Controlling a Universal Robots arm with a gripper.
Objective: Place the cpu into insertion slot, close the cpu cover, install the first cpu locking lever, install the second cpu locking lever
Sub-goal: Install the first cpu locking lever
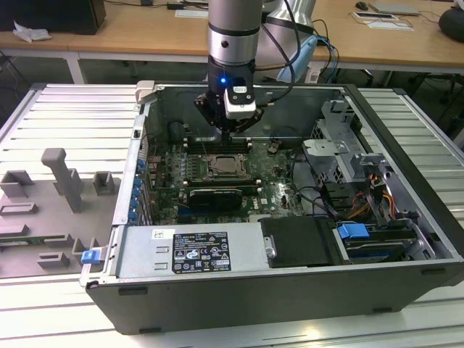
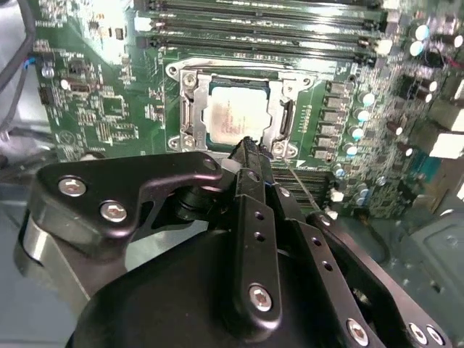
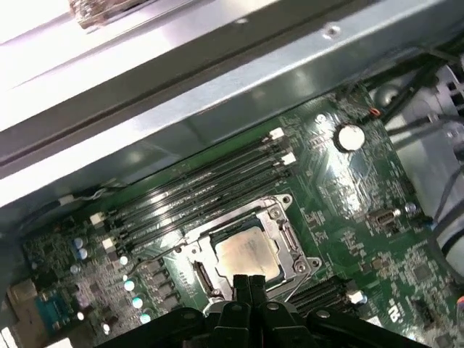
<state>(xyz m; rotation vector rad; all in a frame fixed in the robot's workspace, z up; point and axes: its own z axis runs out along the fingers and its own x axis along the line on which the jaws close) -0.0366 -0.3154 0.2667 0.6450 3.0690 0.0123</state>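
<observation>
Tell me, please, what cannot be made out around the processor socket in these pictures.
- Second wrist view: one edge of the insertion slot is hidden behind the claw, so contact there cannot be judged.
- First wrist view: the claw covers one rim of the cpu cover, hiding any levers there.
- Exterior view: the cpu is too small to show whether levers are latched.

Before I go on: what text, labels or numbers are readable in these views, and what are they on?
Nothing can be read for certain.
Power supply label: black-and-white print and symbols, too small to read.
Small white sticker beside it: too small to read.
cpu top: faint marking, blurred.
Motherboard: white lettering, too small to read.
</observation>
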